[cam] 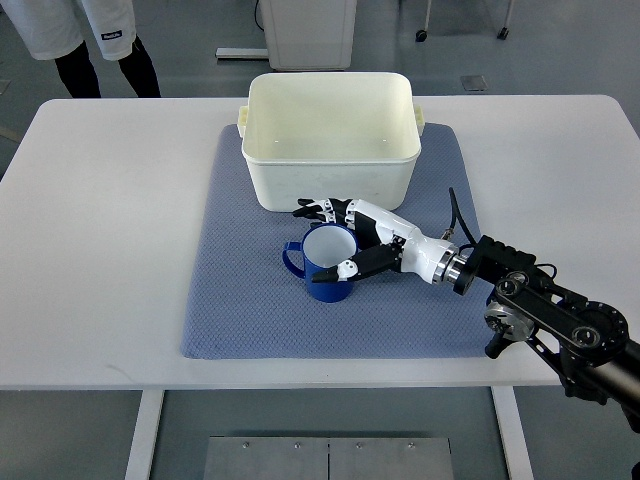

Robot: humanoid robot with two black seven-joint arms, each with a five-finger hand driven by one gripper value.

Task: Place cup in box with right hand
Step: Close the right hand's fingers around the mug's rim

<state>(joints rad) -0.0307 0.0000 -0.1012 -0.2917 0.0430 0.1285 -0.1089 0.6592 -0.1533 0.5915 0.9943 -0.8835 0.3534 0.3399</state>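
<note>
From the top view, a blue cup (326, 262) stands upright on a blue-grey mat (240, 300) that lies on a white desk (100, 250). The cup is white inside and its handle points to the picture's left. It stands just in front of a white box (330, 175), not inside it. The right hand (352, 240) reaches in from the right and is at the cup. Its fingers (318, 210) are stretched out behind the cup, and the thumb sits against the near side. I cannot tell if the hand grips it tightly. A person's legs (105, 65) show at the far left corner, behind the desk.
</note>
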